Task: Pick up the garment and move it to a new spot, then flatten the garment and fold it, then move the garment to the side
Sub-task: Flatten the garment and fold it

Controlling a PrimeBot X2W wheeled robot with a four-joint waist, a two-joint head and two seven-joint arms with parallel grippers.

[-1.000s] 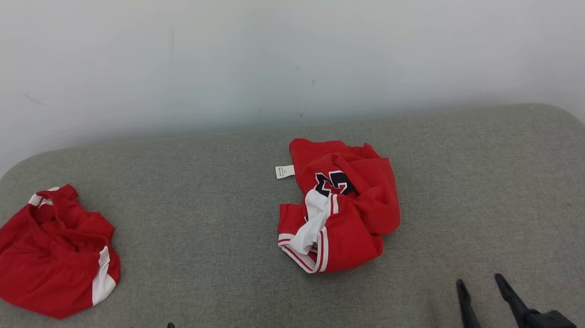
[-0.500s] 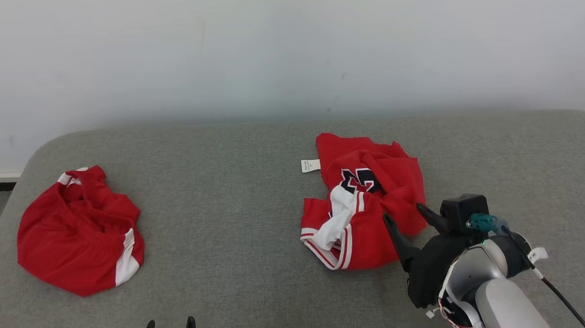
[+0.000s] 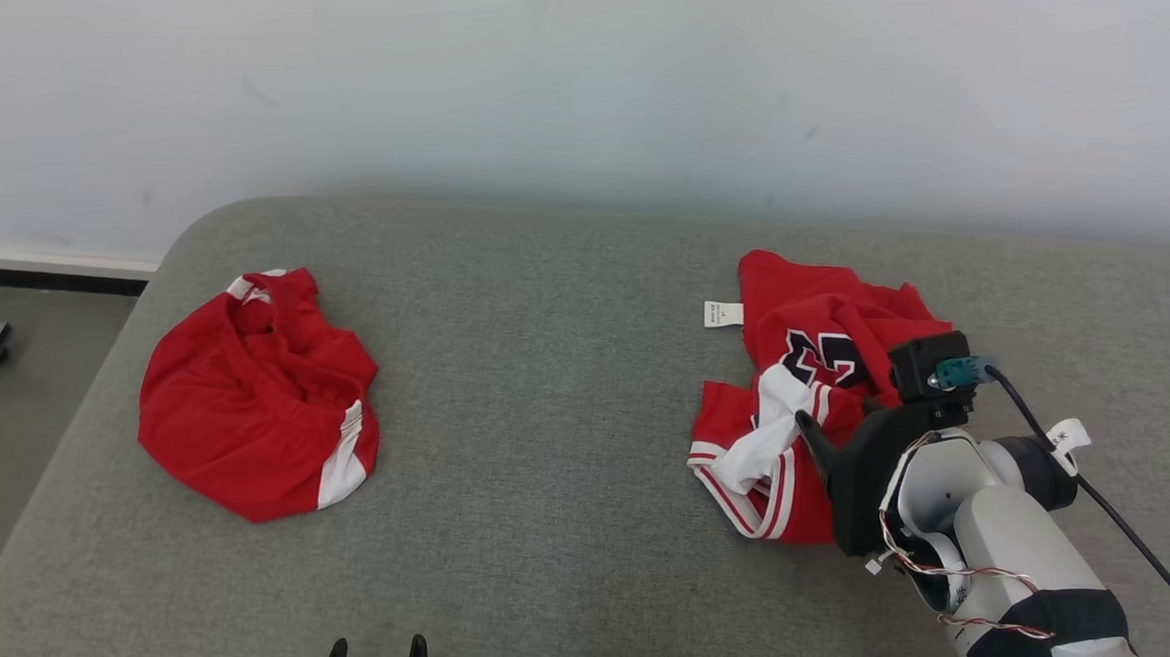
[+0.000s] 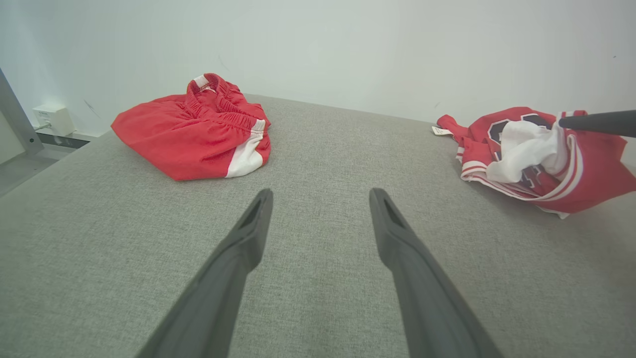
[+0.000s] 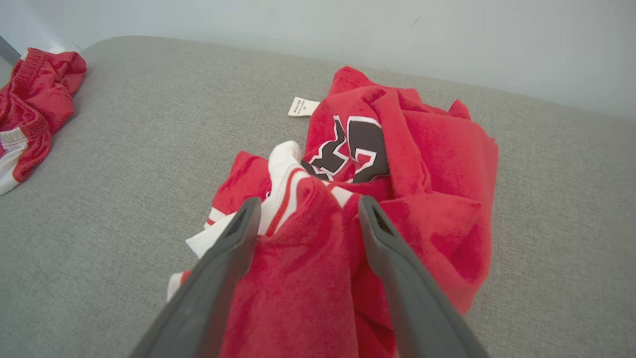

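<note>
The garment, a crumpled red jersey point(image 3: 794, 298) with white trim and dark numbers, lies on the right part of the grey padded surface point(image 3: 547, 371). My right gripper point(image 3: 835, 418) hangs open over its near edge. In the right wrist view a raised fold of the jersey point(image 5: 422, 149) sits between the spread fingers of the right gripper point(image 5: 308, 203), which are not closed on it. My left gripper point(image 3: 378, 645) stands open and empty at the near edge. In the left wrist view the left gripper point(image 4: 320, 191) points across bare fabric, with the jersey point(image 4: 586, 164) at the right.
A second red garment with a white side stripe and an elastic waistband point(image 3: 250, 426) is bunched at the surface's left end point(image 4: 194, 134) point(image 5: 35, 104). A white wall runs behind. The surface's left edge drops to the floor point(image 3: 8, 399).
My right arm has come up from the lower right and set its open fingers over the jersey's near edge. The head camera has turned left, shifting the whole picture right. The left gripper has moved only slightly.
</note>
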